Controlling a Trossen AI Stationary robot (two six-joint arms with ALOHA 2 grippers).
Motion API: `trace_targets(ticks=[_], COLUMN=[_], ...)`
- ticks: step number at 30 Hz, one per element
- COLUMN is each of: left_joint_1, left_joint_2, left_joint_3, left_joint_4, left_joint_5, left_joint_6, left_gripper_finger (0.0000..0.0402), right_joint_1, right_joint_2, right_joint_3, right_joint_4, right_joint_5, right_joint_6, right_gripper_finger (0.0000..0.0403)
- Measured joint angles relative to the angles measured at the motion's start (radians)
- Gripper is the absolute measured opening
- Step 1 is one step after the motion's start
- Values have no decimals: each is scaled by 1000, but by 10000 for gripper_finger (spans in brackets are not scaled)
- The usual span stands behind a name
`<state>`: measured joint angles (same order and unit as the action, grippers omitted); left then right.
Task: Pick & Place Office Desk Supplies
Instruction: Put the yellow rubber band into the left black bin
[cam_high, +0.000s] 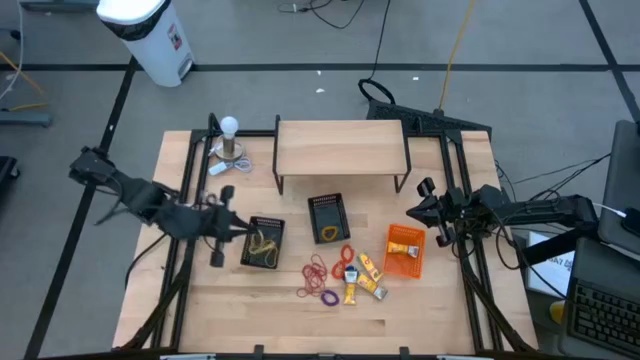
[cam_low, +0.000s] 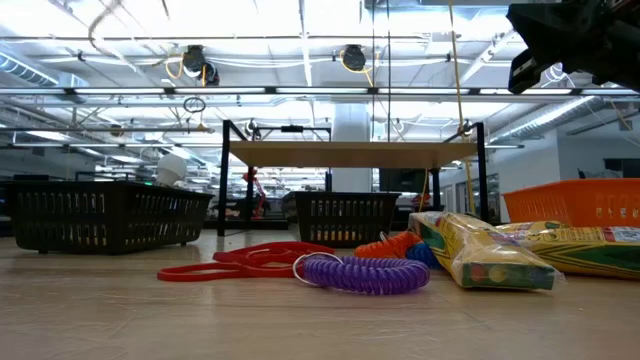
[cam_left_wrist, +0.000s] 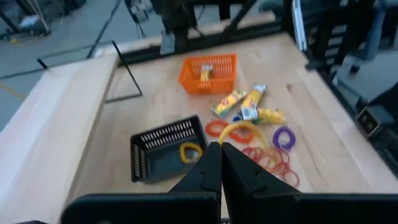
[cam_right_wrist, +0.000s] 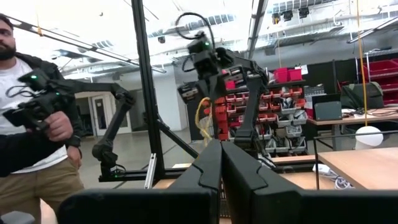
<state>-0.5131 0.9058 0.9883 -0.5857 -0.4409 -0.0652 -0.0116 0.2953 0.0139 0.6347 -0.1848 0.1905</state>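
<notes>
1. Purple coil band (cam_low: 362, 272) lies nearest the low cam, among red bands (cam_high: 318, 270) and yellow packets (cam_high: 362, 278) mid-table.
2. Left gripper (cam_high: 236, 229), fingers pressed together, holds a yellow band (cam_right_wrist: 203, 111) over the left black basket (cam_high: 262, 242): drop step, by the look of it.
3. Next: open fingers, then fetch another.
4. Right gripper (cam_high: 420, 210), fingers together, waits nr the orange basket (cam_high: 404, 250).

The left arm reached in from the table's left side, its gripper (cam_high: 232, 228) with fingers pressed together. The right arm extended from the right side, its gripper (cam_high: 420, 210) raised above the table, fingers also pressed together.
</notes>
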Motion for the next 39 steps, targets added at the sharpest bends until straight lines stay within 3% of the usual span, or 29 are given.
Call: trace_targets(ticks=[5,12,26,32,39], left_joint_1=[37,24,-9,-8,-6], left_joint_2=[-173,-409,-717,-747,-557], left_joint_3=[-187,-448,-687,-685,-564], left_joint_4=[39,263,303,319,350], left_joint_5=[-2,83,18,-30,-60], left_joint_6=[-64,-71,-94,-177,-200], left_gripper_finger=[0,0,0,0,0], right_joint_1=[0,0,0,0,0], right_joint_2=[13,38,53,53,53], right_joint_3=[0,0,0,0,0], right_joint_4=[0,2,3,3,8], right_joint_5=[0,3,3,2,32], right_joint_6=[0,-4,-1,0,-2], right_gripper_finger=[0,0,0,0,0])
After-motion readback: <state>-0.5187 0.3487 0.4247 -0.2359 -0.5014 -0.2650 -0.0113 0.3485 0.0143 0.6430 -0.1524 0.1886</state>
